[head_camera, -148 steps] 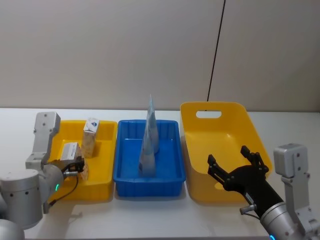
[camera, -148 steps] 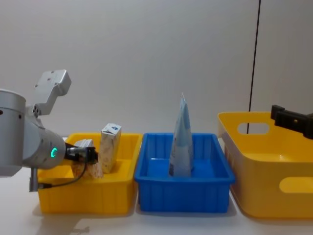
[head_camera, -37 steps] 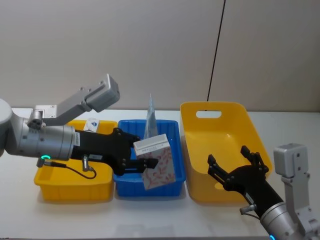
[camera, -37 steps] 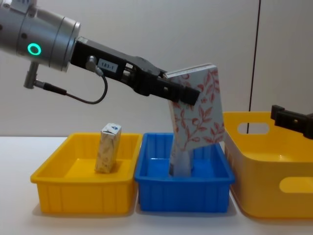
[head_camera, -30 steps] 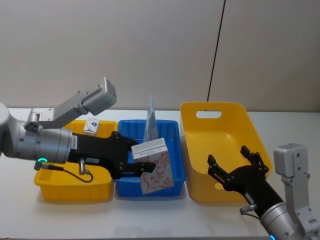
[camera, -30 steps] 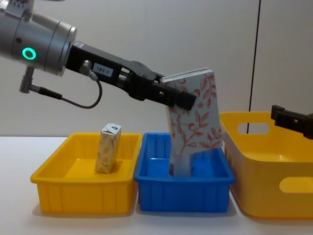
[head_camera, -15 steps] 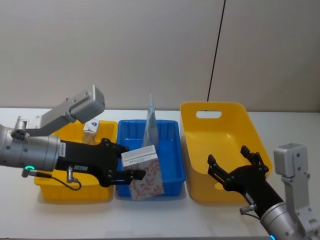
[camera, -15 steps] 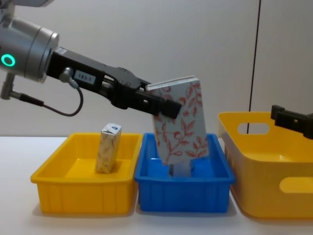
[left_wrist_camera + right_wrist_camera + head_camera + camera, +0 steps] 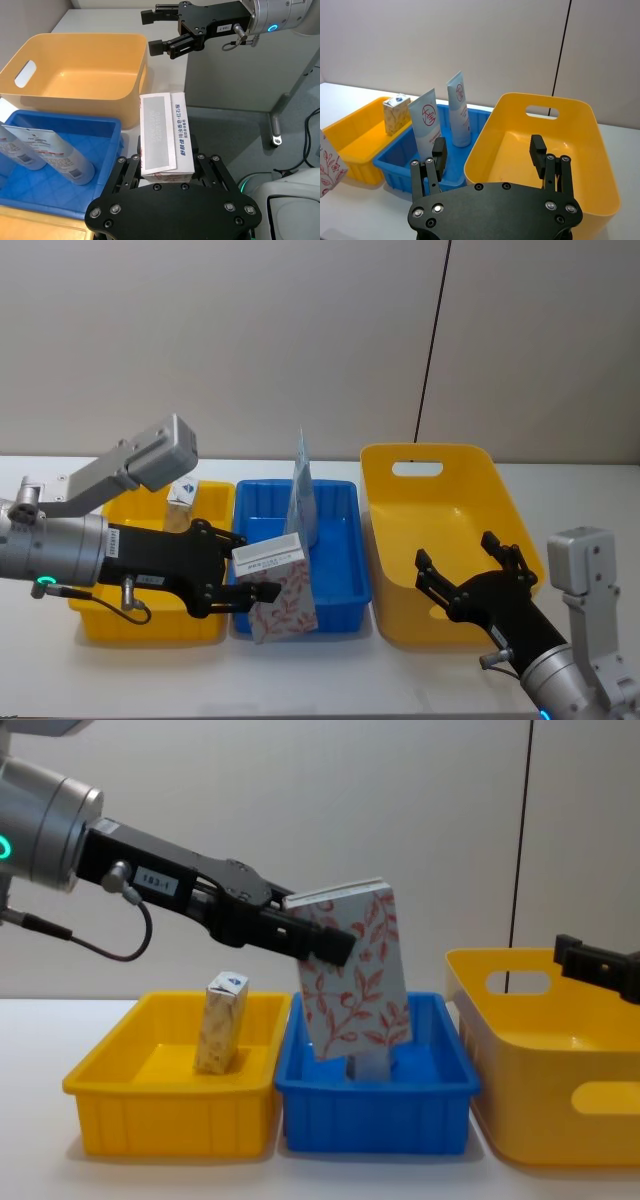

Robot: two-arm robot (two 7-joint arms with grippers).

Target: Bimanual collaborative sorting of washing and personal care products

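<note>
Two grippers sit nearest the robot. The left gripper (image 9: 255, 565) is clamped across the top end of a white box (image 9: 355, 970) printed with red leaves, holding it tilted in the air at the near edge of the blue tray (image 9: 362, 560). The right gripper (image 9: 465, 565) hovers with its fingers splayed and empty above the near part of the large yellow basket (image 9: 470, 455). Farther back, inside the blue tray, two pale squeeze tubes (image 9: 427, 130) stand upright on their caps, crimped ends up. In the small yellow tray (image 9: 170, 1125) on the left, a small carton (image 9: 222, 1035) stands upright toward the far wall.
</note>
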